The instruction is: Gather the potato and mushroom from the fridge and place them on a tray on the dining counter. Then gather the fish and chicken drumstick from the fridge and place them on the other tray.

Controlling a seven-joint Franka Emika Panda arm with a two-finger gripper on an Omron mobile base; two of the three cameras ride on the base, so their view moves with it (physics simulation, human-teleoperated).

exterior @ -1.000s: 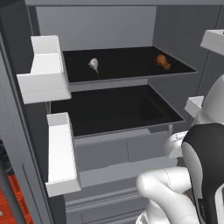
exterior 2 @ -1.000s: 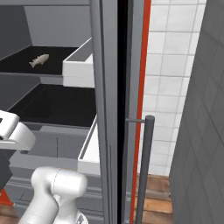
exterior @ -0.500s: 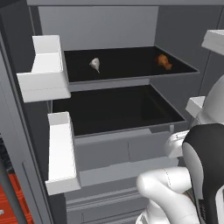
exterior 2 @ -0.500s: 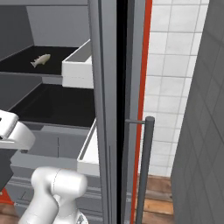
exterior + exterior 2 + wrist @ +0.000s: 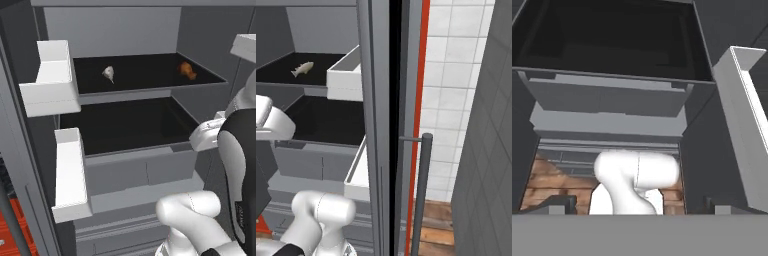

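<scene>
Tall grey metal fridge (image 5: pixel 125 165) stands open, filling the left base frame; its interior sits at upper left of the right base frame. Small pale fish (image 5: pixel 108 73) lies on the black upper shelf (image 5: pixel 145 77), centre-left of the top of the left base frame; orange-brown chicken drumstick (image 5: pixel 187 70) lies on the same shelf at upper right, well apart from the fish. Fish also at upper left in right base frame (image 5: pixel 302 68). White door bins (image 5: pixel 50 80) on the left door, one above the other. Dark vertical bar handle (image 5: pixel 422 195) at lower centre of right base frame. Tool (image 5: pixel 639 209) at bottom of hand frame, tips wide apart, holding nothing, pointing at the grey drawer fronts (image 5: pixel 612 102) under the black lower shelf (image 5: pixel 607 40)
</scene>
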